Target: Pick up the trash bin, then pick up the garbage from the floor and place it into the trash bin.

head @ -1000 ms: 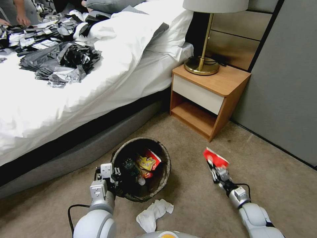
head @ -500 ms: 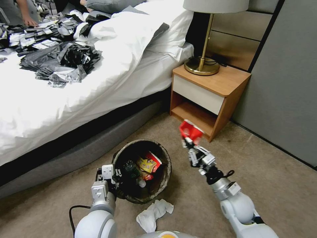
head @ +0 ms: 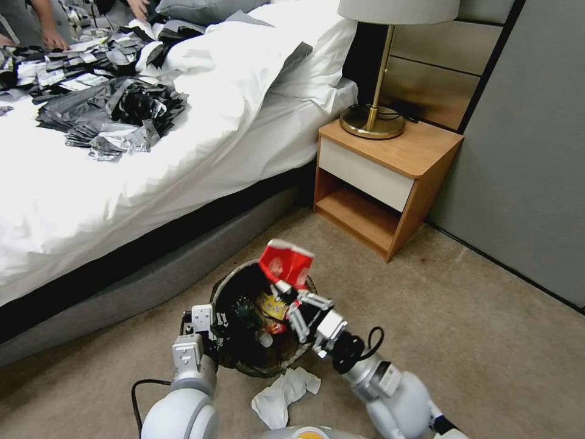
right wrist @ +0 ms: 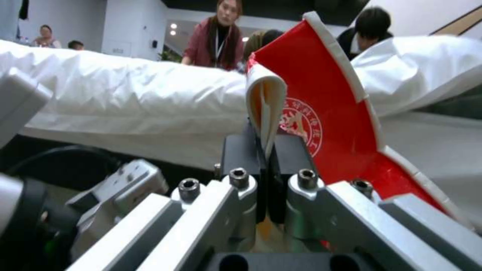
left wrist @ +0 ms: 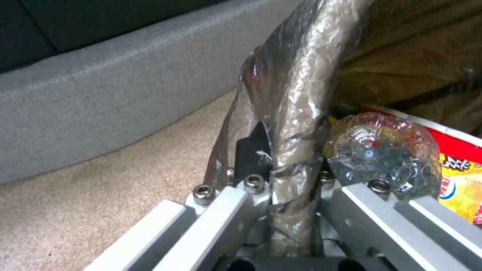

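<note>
The trash bin stands on the carpet beside the bed, its dark bag folded over the rim. My left gripper is shut on the near-left bagged rim, as the left wrist view shows close up. Inside lie a crushed clear bottle and a yellow and red snack wrapper. My right gripper is shut on a red and white piece of garbage, held upright over the bin's opening; the right wrist view shows the gripper pinching its folded edge. A crumpled white tissue lies on the floor just in front of the bin.
The bed's grey base runs along the left, with grey-black foil bags piled on its white bedding. A wooden nightstand with a brass lamp stands beyond the bin. A grey wall closes the right. Open carpet lies to the right.
My right arm has swung left with the red piece, from over the carpet at the right to above the bin. The left gripper has kept its hold on the rim.
</note>
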Tool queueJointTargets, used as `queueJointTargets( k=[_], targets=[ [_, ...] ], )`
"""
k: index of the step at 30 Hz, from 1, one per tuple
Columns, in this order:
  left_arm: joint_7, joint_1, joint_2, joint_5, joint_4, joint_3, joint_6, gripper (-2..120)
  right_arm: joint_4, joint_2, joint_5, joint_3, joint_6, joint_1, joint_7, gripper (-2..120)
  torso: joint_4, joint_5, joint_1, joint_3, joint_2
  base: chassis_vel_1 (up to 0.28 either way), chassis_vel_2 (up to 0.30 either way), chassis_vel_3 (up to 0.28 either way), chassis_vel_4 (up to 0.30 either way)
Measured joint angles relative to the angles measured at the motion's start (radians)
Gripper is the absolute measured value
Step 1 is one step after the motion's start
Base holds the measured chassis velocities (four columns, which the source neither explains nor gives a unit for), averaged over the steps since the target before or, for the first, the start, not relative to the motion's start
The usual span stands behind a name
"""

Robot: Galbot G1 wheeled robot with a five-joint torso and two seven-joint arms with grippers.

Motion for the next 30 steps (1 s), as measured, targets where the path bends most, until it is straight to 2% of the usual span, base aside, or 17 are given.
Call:
queueJointTargets(
  k=[12, 20, 23, 24, 27, 28, 30],
  targets=[
    [0.0, -0.002, -0.008, 0.005, -0.001, 0.011, 0.001, 0, -0.088, 0.02, -0.019, -0.044, -0.02, 0.015, 0.017, 0, 0.0, 0.0, 0.0, 0.0, 0.0, 0.0, 0.0, 0.0, 0.0],
    [0.0, -0.003, -0.008, 0.005, 0.0, 0.012, 0.001, 0, -0.125, 0.024, -0.05, -0.06, -0.046, 0.018, 0.081, 1, 0.0, 0.0, 0.0, 0.0, 0.0, 0.0, 0.0, 0.0, 0.0],
    [0.0, -0.003, -0.009, 0.005, -0.003, 0.012, 0.001, 0, -0.14, 0.024, -0.057, -0.07, -0.05, 0.02, 0.094, 14, 0.0, 0.0, 0.0, 0.0, 0.0, 0.0, 0.0, 0.0, 0.0],
    [0.0, -0.003, -0.009, 0.005, -0.003, 0.012, 0.001, 0, -0.14, 0.024, -0.057, -0.07, -0.05, 0.02, 0.094, 14, 0.0, 0.0, 0.0, 0.0, 0.0, 0.0, 0.0, 0.0, 0.0],
    [0.0, -0.002, -0.011, 0.005, -0.008, 0.013, 0.001, 0, -0.145, 0.023, -0.063, -0.077, -0.051, 0.017, 0.095, 28, 0.0, 0.0, 0.0, 0.0, 0.0, 0.0, 0.0, 0.0, 0.0],
    [0.0, -0.002, -0.011, 0.005, -0.008, 0.013, 0.001, 0, -0.145, 0.023, -0.063, -0.077, -0.051, 0.017, 0.095, 28, 0.0, 0.0, 0.0, 0.0, 0.0, 0.0, 0.0, 0.0, 0.0],
    [0.0, -0.001, -0.011, 0.005, -0.01, 0.013, 0.001, 0, -0.15, 0.021, -0.067, -0.082, -0.051, 0.013, 0.094, 39, 0.0, 0.0, 0.0, 0.0, 0.0, 0.0, 0.0, 0.0, 0.0]
  ],
)
